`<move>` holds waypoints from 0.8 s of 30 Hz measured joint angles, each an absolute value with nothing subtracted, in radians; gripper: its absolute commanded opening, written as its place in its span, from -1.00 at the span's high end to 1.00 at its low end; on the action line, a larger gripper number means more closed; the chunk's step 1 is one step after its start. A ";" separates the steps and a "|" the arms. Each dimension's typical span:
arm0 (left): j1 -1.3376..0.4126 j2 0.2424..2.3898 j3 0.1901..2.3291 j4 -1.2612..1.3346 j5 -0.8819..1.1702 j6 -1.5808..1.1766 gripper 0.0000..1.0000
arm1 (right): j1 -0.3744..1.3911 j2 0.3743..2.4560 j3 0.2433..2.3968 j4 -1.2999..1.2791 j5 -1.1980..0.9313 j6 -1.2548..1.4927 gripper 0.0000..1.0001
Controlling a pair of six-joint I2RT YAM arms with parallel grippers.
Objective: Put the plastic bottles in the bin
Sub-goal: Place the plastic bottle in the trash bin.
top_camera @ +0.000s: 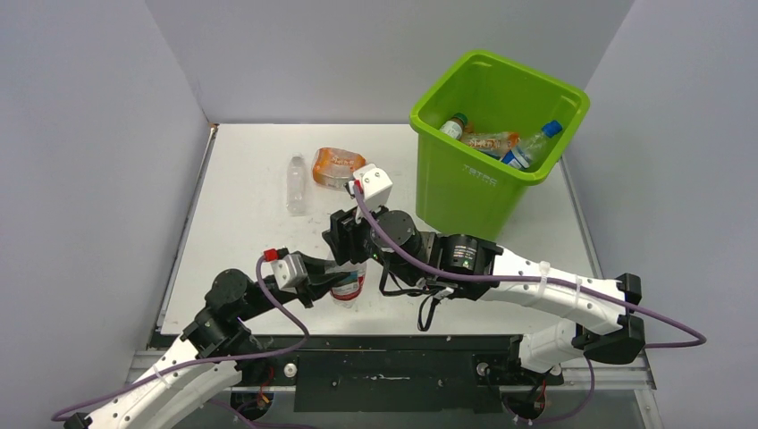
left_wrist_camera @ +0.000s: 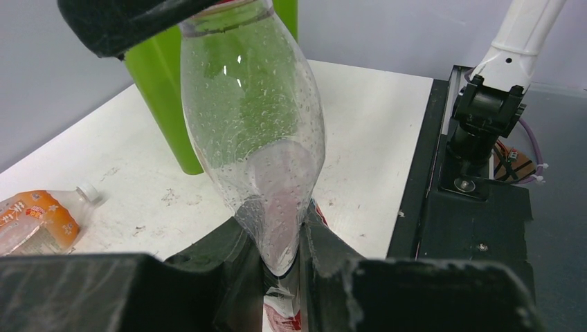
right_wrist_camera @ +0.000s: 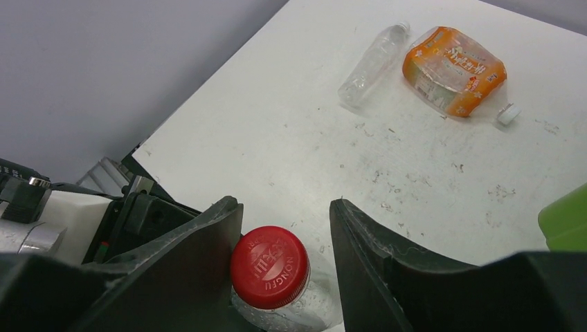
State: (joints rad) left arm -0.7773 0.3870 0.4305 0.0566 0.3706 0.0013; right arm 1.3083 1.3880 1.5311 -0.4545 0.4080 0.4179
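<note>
My left gripper [top_camera: 332, 279] [left_wrist_camera: 282, 257] is shut on the middle of a clear plastic bottle [top_camera: 348, 284] [left_wrist_camera: 253, 124] with a red label, holding it upright over the table's near edge. The right gripper [top_camera: 350, 236] [right_wrist_camera: 286, 235] hangs over the bottle's red cap [right_wrist_camera: 270, 266]. Its jaws straddle the cap: one finger touches it, the other stands off with a gap. The lime-green bin [top_camera: 472, 183] [left_wrist_camera: 163, 104] stands at the back right and holds several bottles [top_camera: 490, 140]. On the table lie a slim clear bottle [top_camera: 296, 183] [right_wrist_camera: 370, 66] and a crushed orange-labelled bottle [top_camera: 336, 166] [right_wrist_camera: 453, 69] [left_wrist_camera: 34, 218].
A white cap [right_wrist_camera: 509, 114] sits on the neck of the orange-labelled bottle. Grey walls enclose the table on the left, back and right. The right arm's base [left_wrist_camera: 484, 117] stands on the black rail at the near edge. A corner of the bin [right_wrist_camera: 564, 225] shows in the right wrist view.
</note>
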 measured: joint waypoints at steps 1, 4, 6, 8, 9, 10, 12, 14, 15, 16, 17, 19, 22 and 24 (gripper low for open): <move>-0.777 0.387 0.430 0.057 0.372 0.000 1.00 | 1.308 1.388 1.531 -0.459 0.405 0.419 0.12; -0.777 0.387 0.430 0.056 0.375 -0.013 1.00 | 1.307 1.388 1.530 -0.460 0.397 0.430 0.42; -0.777 0.389 0.430 0.055 0.376 -0.019 1.00 | 1.307 1.388 1.530 -0.462 0.388 0.433 0.85; -0.777 0.388 0.430 0.053 0.378 -0.023 0.42 | 1.301 1.388 1.530 -0.465 0.380 0.432 0.89; -0.777 0.388 0.430 0.053 0.376 -0.025 0.06 | 1.298 1.388 1.530 -0.466 0.375 0.434 0.89; -0.777 0.388 0.430 0.052 0.374 -0.027 -0.24 | 1.296 1.388 1.530 -0.466 0.373 0.434 0.89; -0.777 0.378 0.427 0.060 0.366 -0.028 -0.96 | 1.289 1.388 1.533 -0.485 0.379 0.427 0.89; -0.777 0.355 0.427 0.073 0.351 -0.035 -0.92 | 1.275 1.388 1.549 -0.521 0.390 0.412 0.89; -0.777 0.339 0.427 0.084 0.339 -0.043 -0.93 | 1.268 1.388 1.569 -0.546 0.400 0.401 0.89; -0.777 0.323 0.425 0.099 0.324 -0.046 -0.93 | 1.260 1.388 1.600 -0.569 0.413 0.387 0.89; -0.777 0.306 0.421 0.115 0.308 -0.048 -0.92 | 1.254 1.388 1.641 -0.587 0.430 0.371 0.89; -0.777 0.268 0.410 0.135 0.272 -0.050 -0.92 | 1.248 1.388 1.739 -0.593 0.481 0.327 0.89; -0.777 0.231 0.399 0.160 0.210 -0.049 -0.92 | 1.241 1.359 1.835 -0.490 0.590 0.221 0.89; -0.773 0.215 0.397 0.172 0.171 -0.048 -0.92 | 1.235 1.307 1.837 -0.366 0.680 0.105 0.89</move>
State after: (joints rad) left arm -0.7727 0.2146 0.3969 0.1719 0.1715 -0.0483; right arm 1.2350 1.3067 1.8374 -0.3656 0.6796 0.1047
